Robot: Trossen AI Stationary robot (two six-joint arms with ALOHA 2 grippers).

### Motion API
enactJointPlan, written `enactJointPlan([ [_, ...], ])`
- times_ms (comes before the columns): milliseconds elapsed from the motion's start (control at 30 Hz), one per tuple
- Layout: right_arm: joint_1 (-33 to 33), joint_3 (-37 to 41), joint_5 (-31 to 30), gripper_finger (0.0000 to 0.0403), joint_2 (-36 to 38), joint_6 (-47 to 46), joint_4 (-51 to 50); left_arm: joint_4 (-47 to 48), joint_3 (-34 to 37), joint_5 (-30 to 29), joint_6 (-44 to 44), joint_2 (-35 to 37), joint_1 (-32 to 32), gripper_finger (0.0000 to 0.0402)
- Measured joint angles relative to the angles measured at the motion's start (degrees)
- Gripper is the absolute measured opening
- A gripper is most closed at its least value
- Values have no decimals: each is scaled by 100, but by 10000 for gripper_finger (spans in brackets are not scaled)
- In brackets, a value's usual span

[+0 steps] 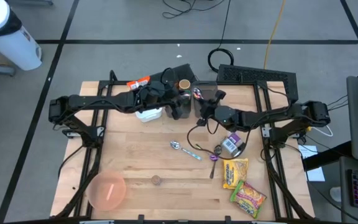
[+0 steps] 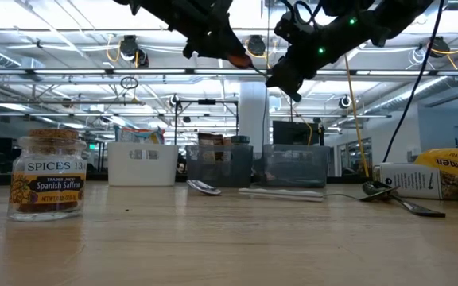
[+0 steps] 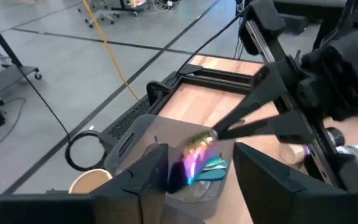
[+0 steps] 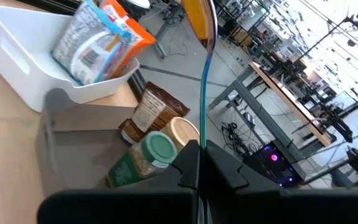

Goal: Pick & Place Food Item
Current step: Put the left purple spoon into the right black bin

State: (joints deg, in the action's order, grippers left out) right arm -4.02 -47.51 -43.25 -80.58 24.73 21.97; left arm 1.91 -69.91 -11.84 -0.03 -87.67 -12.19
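Two dark six-joint arms are seen mounted at either side of a wooden work table.

The left arm [image 1: 98, 102] and right arm [image 1: 272, 115] are finished in matte black throughout, built from slim tubular links joined by bulkier rounded joint housings. Black cables are looped along the forearms near the wrists. A small green indicator light is lit on an upper link in the low view. The left gripper [image 3: 197, 171] is made of two flat, angular black fingers [image 3: 145, 177]; the right gripper [image 4: 199, 163] is likewise fitted with squared black fingers.
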Motion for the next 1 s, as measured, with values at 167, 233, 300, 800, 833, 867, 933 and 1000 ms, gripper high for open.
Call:
enactJointPlan([
  [167, -218, 4, 136, 2, 232, -212, -402, 157, 0, -20, -282, 130, 0, 208],
  [233, -384, 7, 477, 2, 384, -461, -643, 288, -1, -16, -315, 169, 15, 209],
  [300, -612, 4, 970, 1, 546, -844, -914, 506, -6, -14, -321, 198, 36, 209],
  [800, -2976, 4, 4441, 1, 637, -2659, -1564, 1409, 408, 788, -249, 235, 494, 209],
  [833, -3071, 4, 4568, 1, 609, -2714, -1534, 1369, 482, 786, -251, 237, 538, 209],
  [867, -3148, 0, 4673, 0, 569, -2757, -1527, 1303, 572, 789, -248, 237, 584, 210],
  [933, -3262, 0, 4815, 0, 496, -2851, -1638, 1045, 788, 791, -228, 235, 665, 209],
  [1000, -3308, 0, 4826, 0, 372, -2861, -1626, 756, 979, 795, -171, 235, 717, 209],
])
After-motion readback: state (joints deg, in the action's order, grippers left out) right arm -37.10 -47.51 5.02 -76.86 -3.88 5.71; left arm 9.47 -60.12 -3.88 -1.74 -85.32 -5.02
